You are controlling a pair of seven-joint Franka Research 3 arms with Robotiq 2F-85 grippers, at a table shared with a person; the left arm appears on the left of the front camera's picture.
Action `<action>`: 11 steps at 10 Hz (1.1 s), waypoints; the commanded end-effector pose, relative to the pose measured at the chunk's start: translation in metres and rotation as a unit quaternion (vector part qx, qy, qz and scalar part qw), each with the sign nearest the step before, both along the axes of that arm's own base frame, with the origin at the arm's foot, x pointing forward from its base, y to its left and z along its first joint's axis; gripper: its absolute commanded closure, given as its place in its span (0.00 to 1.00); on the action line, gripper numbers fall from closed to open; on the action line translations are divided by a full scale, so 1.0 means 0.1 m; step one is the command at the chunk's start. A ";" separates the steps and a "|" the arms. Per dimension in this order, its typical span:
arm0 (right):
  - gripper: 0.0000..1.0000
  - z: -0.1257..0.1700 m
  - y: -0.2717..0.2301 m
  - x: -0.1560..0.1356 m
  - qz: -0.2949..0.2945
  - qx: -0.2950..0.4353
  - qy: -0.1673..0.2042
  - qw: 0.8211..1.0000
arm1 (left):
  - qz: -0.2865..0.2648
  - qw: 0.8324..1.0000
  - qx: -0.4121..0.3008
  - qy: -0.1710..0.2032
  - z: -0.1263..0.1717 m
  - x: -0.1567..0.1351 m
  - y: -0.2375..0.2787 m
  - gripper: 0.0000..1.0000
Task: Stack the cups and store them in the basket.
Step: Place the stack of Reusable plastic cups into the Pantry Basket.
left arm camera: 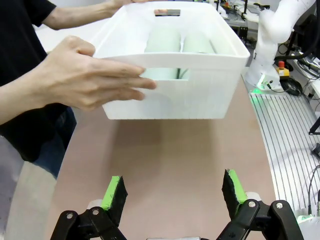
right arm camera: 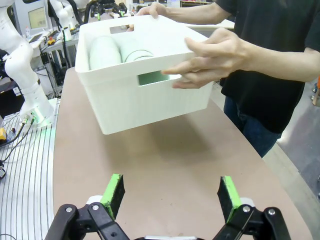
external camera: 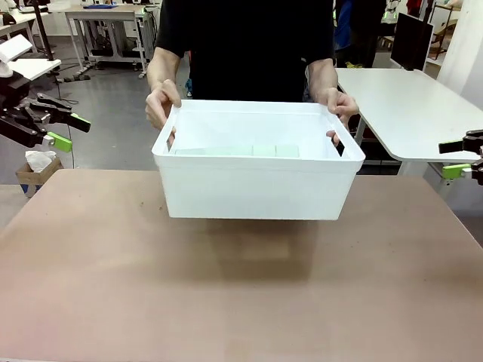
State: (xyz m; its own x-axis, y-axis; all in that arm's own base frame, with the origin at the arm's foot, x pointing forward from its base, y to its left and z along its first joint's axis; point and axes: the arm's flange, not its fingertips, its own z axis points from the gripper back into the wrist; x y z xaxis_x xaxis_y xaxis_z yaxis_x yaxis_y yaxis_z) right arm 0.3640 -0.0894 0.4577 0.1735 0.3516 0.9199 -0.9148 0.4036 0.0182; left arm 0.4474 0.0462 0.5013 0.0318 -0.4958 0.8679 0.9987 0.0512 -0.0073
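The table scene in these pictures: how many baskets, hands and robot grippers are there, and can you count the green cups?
White basket: 1, lifted off the table
Person's hands: 2, one at each short end
Grippers: 2, left gripper and right gripper, both open
Mint-green cups: lying inside, at least 2 stacks visible; exact count cannot be told
Total countable: 5

Setting: robotics laboratory. Indicated by a white robot arm (left arm camera: 272, 35) mounted beside the brown table (external camera: 241, 286), a grey concrete floor (external camera: 113, 128), further work tables (external camera: 106, 23), a monitor (right arm camera: 37, 17) and trailing cables (right arm camera: 15, 135).
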 end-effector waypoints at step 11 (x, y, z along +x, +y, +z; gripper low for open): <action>0.00 0.02 0.00 0.02 -0.002 0.002 -0.006 1.000 | 0.003 1.000 -0.006 0.005 0.05 -0.03 -0.01 0.00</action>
State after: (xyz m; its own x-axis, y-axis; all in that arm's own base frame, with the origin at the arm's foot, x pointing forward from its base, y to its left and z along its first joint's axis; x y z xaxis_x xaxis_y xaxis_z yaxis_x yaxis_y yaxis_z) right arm 0.3640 -0.0894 0.4577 0.1735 0.3516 0.9199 -0.9148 0.4036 0.0182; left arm 0.4474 0.0462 0.5013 0.0318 -0.4958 0.8679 0.9987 0.0512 -0.0073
